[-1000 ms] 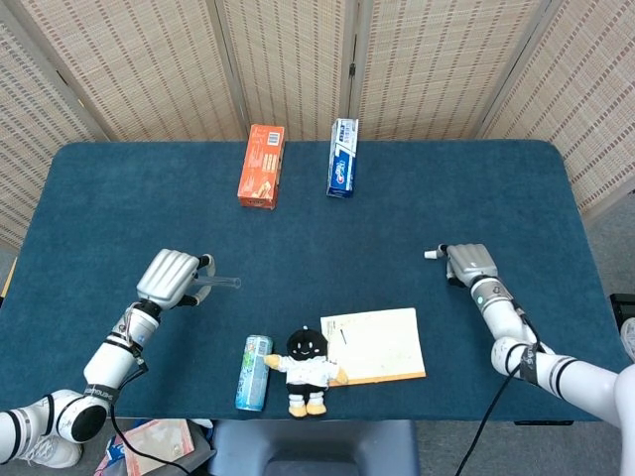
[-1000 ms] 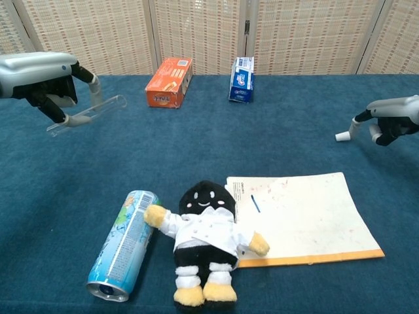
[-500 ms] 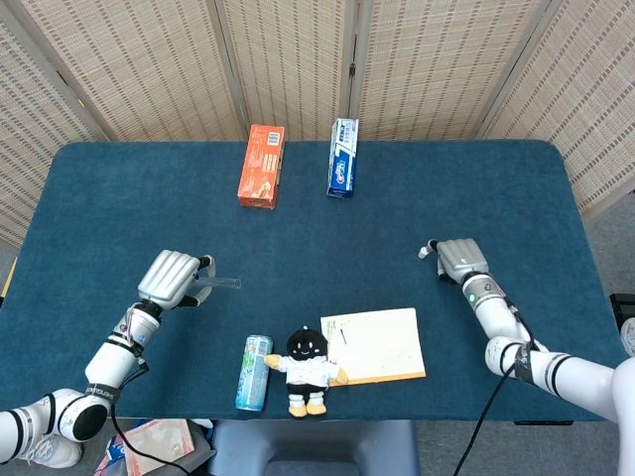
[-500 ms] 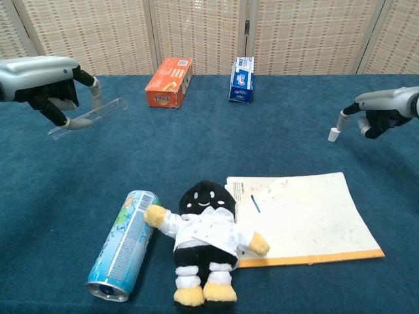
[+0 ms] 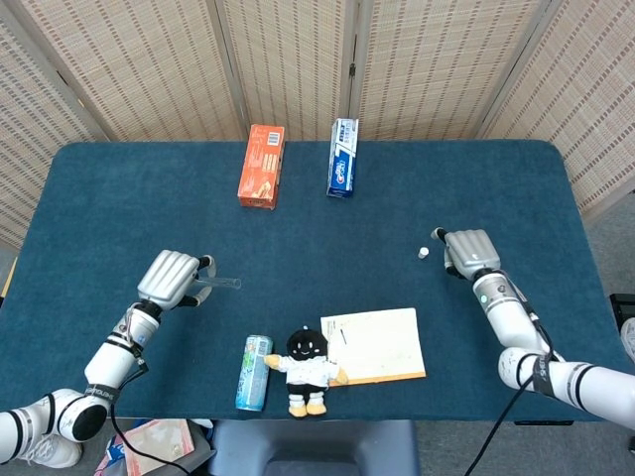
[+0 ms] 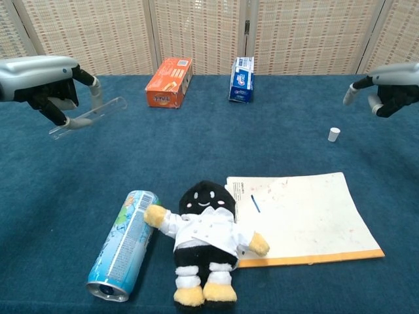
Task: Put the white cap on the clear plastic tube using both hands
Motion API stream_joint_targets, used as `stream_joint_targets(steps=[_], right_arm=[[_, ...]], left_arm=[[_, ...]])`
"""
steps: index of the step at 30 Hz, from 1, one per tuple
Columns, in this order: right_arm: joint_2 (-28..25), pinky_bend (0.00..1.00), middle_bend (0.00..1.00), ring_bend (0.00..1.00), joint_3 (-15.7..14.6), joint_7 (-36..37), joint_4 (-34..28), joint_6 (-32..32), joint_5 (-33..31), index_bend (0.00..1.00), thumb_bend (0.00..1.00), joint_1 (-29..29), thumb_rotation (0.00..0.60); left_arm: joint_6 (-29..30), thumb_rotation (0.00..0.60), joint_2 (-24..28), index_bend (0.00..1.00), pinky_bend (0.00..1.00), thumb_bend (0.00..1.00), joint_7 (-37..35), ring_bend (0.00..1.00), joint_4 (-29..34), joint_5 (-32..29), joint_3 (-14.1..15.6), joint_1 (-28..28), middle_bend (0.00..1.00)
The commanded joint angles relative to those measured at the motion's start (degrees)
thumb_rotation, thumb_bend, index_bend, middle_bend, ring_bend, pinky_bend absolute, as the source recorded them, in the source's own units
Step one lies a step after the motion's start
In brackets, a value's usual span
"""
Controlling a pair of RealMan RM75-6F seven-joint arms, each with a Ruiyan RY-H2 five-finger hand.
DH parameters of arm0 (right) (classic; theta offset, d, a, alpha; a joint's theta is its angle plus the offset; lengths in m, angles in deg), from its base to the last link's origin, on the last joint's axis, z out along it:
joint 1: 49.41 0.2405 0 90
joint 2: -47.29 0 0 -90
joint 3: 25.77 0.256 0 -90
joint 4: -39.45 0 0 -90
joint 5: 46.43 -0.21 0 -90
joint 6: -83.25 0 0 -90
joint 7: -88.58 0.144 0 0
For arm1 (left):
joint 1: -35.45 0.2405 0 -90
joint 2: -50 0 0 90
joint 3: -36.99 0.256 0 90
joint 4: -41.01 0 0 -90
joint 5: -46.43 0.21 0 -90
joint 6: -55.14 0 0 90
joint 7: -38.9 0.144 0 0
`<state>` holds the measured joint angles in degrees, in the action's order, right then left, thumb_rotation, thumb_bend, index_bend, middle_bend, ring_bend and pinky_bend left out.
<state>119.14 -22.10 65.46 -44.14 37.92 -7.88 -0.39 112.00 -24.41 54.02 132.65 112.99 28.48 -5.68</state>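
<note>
Left hand [image 6: 40, 84] gripped clear plastic tube [image 6: 88, 118], held tilted above tabletop [image 5: 119, 198] (left side). White cap [image 6: 334, 134] stood alone on tabletop, near upper right corner of paper pad [image 6: 301, 219]. Right hand [image 6: 391, 91] hovered above cap, apart from it, holding nothing, fingers partly curled.

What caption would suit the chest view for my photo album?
Left hand holds a clear tube aloft while the white cap sits on the blue table, below the empty right hand.

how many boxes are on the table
2, both near the far edge: the orange box on the left and the blue and white box to its right, apart from each other. None looks hidden.
</note>
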Motion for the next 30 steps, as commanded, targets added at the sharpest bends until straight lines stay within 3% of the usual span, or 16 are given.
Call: stream_joint_targets(steps=[1,5,9,11,16,30], right_arm=[[-1.2,0.54,0.57,0.55,1.5,3.0,-1.7,-2.1,2.8,0.19,0.29,-1.8,0.6],[-0.8,0.24,0.24,0.19,2.4,6.3,-1.1,-2.8,6.3,0.19,0.21,-3.1,0.6],[1.1,0.04,0.07,0.01,3.0,8.0,1.7,-4.1,9.7,0.19,0.2,-3.9,0.6],[2.8,0.0,0.03,0.0,3.4,8.8,4.2,-5.2,11.4,0.22,0.2,-4.2,0.6],[6.5,0.0,0.03,0.0,4.0,9.7,9.5,-4.6,13.1,0.32,0.22,-4.1,0.6],[15.6,0.0,0.1,0.0,4.7,8.3,23.2,2.3,11.8,0.44,0.26,-2.4,0.6]], left_arm=[[0.0,0.6,0.1,0.58,1.0,0.36,0.0,0.97,0.1,0.0,0.0,0.1,1.0],[0.2,0.6,0.2,0.58,1.0,0.36,0.2,0.97,0.6,0.1,0.0,0.2,1.0],[0.4,0.6,0.5,0.58,1.0,0.36,0.5,0.97,1.0,0.1,0.0,0.4,1.0],[0.4,0.6,0.6,0.58,1.0,0.36,0.7,0.97,1.3,0.0,0.0,0.4,1.0],[0.2,0.6,0.8,0.58,1.0,0.36,0.8,0.97,1.8,-0.4,-0.1,0.4,1.0],[0.1,0.6,0.1,0.58,1.0,0.36,2.0,0.97,1.5,-1.1,0.0,0.2,1.0]])
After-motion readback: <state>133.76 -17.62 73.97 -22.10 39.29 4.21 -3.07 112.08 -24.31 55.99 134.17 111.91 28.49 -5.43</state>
